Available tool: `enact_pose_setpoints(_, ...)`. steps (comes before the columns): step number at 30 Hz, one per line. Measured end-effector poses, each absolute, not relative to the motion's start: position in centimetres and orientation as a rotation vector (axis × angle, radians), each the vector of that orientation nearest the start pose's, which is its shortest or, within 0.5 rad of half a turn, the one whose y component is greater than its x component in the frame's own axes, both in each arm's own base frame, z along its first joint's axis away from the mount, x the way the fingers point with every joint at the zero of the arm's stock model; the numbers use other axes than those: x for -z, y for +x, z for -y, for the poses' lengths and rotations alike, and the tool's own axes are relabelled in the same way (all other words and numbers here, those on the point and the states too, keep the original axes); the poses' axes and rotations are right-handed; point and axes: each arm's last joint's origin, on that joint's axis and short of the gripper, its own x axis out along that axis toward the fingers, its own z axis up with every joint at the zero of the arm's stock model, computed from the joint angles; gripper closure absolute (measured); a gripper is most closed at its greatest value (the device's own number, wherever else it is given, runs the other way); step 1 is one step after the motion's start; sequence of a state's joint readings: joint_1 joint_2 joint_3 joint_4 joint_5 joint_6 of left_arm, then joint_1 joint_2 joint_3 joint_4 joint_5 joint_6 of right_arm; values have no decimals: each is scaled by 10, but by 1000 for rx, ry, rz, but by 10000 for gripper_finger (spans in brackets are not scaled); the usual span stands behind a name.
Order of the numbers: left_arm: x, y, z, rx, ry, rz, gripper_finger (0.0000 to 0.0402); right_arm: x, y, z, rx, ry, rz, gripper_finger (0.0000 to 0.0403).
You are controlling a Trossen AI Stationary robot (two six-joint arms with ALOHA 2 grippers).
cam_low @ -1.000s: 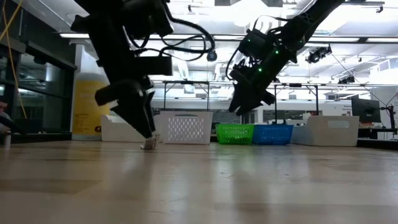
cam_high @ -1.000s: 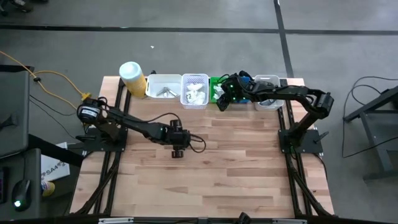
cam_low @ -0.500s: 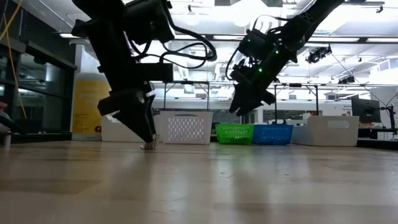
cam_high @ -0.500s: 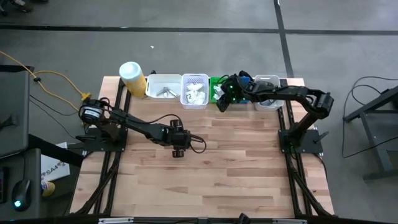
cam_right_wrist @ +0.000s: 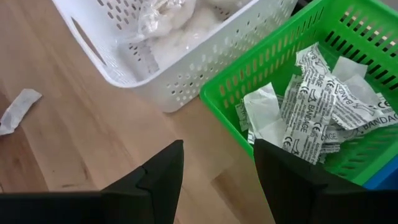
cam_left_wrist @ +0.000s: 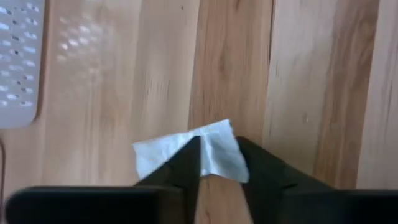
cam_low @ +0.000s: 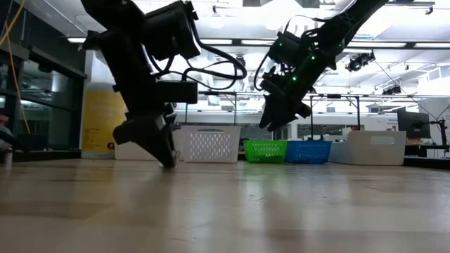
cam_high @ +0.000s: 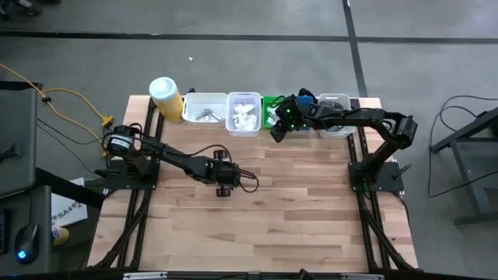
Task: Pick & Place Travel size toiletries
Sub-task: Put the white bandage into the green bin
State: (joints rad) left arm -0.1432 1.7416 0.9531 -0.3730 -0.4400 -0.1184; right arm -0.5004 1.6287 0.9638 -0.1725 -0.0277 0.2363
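A small white sachet (cam_left_wrist: 217,152), one of the travel size toiletries, lies flat on the wooden table near its middle. My left gripper (cam_high: 224,189) points steeply down with its tips at the tabletop (cam_low: 169,161), closing on the sachet. My right gripper (cam_high: 276,132) hangs open in the air (cam_low: 273,121) over the near rim of the green basket (cam_right_wrist: 273,68), with nothing between its fingers (cam_right_wrist: 217,162). My left gripper has the sachet's middle part (cam_left_wrist: 219,163) between its two fingers, which come slanting down from above. One finger (cam_left_wrist: 186,163) covers part of the sachet. One end (cam_left_wrist: 149,155) sticks out sideways, and the sachet lies on the table.
Along the far edge stand a yellow canister (cam_high: 166,97), a white bin (cam_high: 204,107), a white perforated basket (cam_high: 243,113) with clear packets, the green basket (cam_high: 269,109) of paper wrappers, a blue basket (cam_low: 309,151) and another white bin (cam_high: 336,120).
My left gripper has sunk a little to the tabletop and its fingers have drawn together around the sachet. In the low view the sachet showed beside the tips before; the fingers now hide it. My right gripper has kept still.
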Motion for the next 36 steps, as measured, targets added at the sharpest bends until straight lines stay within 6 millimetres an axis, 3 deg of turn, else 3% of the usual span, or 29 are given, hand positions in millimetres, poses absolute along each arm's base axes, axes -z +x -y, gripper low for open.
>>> enact_pose_setpoints(4,-145,314,33,-321,234,-1120,379,-191,291,154,534,437,-772,215)
enact_pose_setpoints(6,-145,313,33,-319,238,-1126,393,-191,293,150,516,428,-774,215)
enact_pose_setpoints(12,-164,309,35,-287,283,-1074,399,-192,308,120,345,298,-794,215)
enact_pose_setpoints(21,-195,310,36,-145,415,-937,400,-199,335,42,5,-86,-726,215)
enact_pose_setpoints(28,-204,317,38,-78,474,-832,401,-207,344,0,-56,-271,-618,215)
enact_pose_setpoints(36,-220,325,39,-89,481,-710,401,-207,343,-27,-46,-406,-618,215)
